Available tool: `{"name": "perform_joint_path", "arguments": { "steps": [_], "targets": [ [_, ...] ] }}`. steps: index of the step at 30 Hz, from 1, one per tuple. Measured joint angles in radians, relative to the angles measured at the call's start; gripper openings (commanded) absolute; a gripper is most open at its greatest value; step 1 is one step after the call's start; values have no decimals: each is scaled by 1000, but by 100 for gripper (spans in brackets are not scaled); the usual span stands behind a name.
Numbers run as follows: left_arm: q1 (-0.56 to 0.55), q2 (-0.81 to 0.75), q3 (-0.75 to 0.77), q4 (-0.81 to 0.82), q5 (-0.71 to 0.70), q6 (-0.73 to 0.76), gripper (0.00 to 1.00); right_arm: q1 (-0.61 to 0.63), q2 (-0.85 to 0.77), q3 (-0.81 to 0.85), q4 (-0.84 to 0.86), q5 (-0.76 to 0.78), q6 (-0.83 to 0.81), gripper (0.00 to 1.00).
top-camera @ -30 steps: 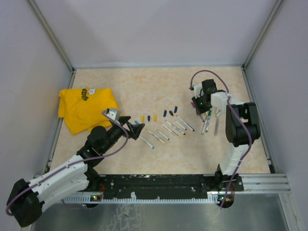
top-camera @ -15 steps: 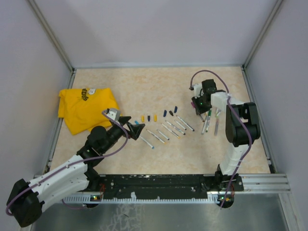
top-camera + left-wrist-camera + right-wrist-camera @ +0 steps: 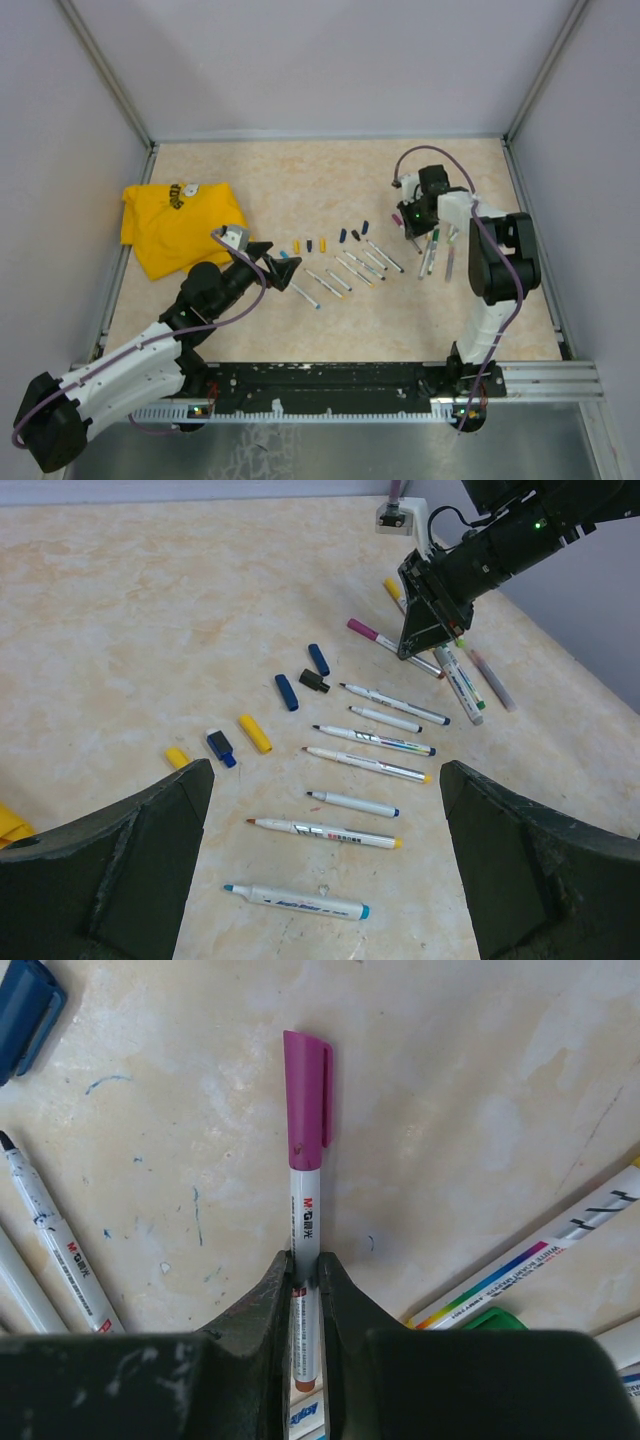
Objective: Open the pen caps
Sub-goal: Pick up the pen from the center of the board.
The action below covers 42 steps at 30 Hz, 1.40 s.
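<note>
My right gripper [image 3: 305, 1265] is shut on the white barrel of a pen [image 3: 305, 1225] lying on the table; its magenta cap [image 3: 306, 1100] sticks out beyond the fingertips. The top view shows this gripper [image 3: 412, 222] at the right, beside a small pile of capped pens [image 3: 437, 250]. Loose pen caps lie in a row mid-table: blue, black [image 3: 314, 682], blue, yellow [image 3: 255, 733], dark blue [image 3: 220, 747], yellow [image 3: 177, 757]. Several uncapped pens [image 3: 370, 763] lie beside them. My left gripper [image 3: 325, 780] hangs open above the nearest pens, holding nothing.
A crumpled yellow cloth [image 3: 175, 225] lies at the left of the table. A green-capped pen [image 3: 495, 1318] and a rainbow-striped pen [image 3: 540, 1260] lie close to the right fingers. Grey walls [image 3: 60, 150] enclose the table on three sides.
The right jaws have closed in on the magenta-capped pen's barrel. The left arm has not moved.
</note>
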Motion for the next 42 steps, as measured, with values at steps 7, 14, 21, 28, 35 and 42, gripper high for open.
{"name": "perform_joint_path", "arguments": {
  "steps": [7,14,21,28,35,42],
  "targets": [
    [0,0,0,0,2,-4,100,26,0,-1,-2,-14,-1,11],
    [0,6,0,3,12,-9,100,30,0,-1,-3,-23,-7,20],
    [0,17,0,11,27,-18,100,31,0,-1,-6,-24,-8,23],
    [0,37,0,41,51,-43,100,31,0,-1,-5,-23,-10,10],
    [0,55,-3,74,72,-64,100,31,0,-1,-7,-27,-15,0],
    [0,61,-13,92,83,-83,100,31,-2,-2,-5,-29,-16,0]
  ]
}}
